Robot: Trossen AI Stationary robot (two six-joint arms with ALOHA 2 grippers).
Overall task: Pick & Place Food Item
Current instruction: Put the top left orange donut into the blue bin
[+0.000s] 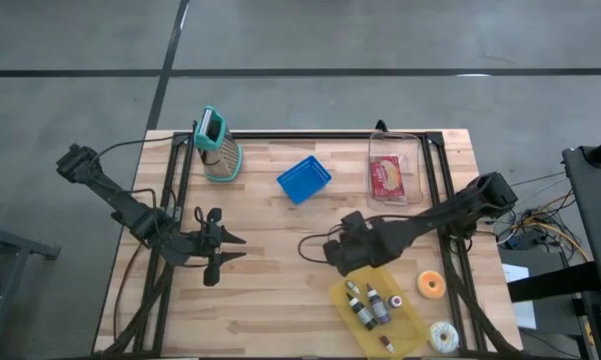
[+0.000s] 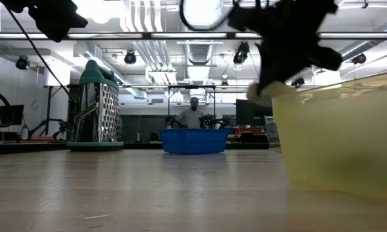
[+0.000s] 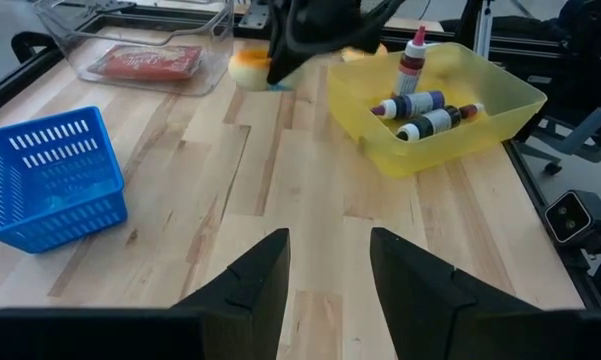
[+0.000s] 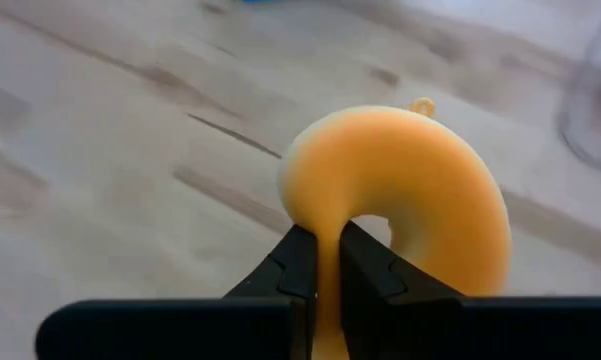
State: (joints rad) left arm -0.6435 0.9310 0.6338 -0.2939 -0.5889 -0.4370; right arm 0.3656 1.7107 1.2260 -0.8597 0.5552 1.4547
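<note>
A yellow-orange toy doughnut (image 4: 395, 195) is held in my right gripper (image 4: 325, 238), which is shut on it above the table's middle, just left of the yellow tray (image 1: 412, 335). In the high view this gripper (image 1: 342, 255) covers the doughnut. The left wrist view shows the doughnut (image 3: 248, 68) below the dark gripper, off the wood. My left gripper (image 3: 325, 240) is open over the table's left part (image 1: 235, 247), with nothing between its fingers. The blue basket (image 1: 303, 180) stands at the far middle. My right gripper pinches the doughnut's ring (image 4: 325, 262) between its two fingers, at the part nearest the wrist. The soft ring is squashed thin there. The fingers slant down from the table's right side. The doughnut juts out past the fingertips, lifted clear of the table.
The yellow tray holds several small bottles (image 1: 368, 303). An orange doughnut (image 1: 432, 285) and a white one (image 1: 443, 336) lie at the near right. A clear container (image 1: 415, 150) holding a red packet (image 1: 387, 176) sits far right. A teal grater (image 1: 218, 147) stands far left.
</note>
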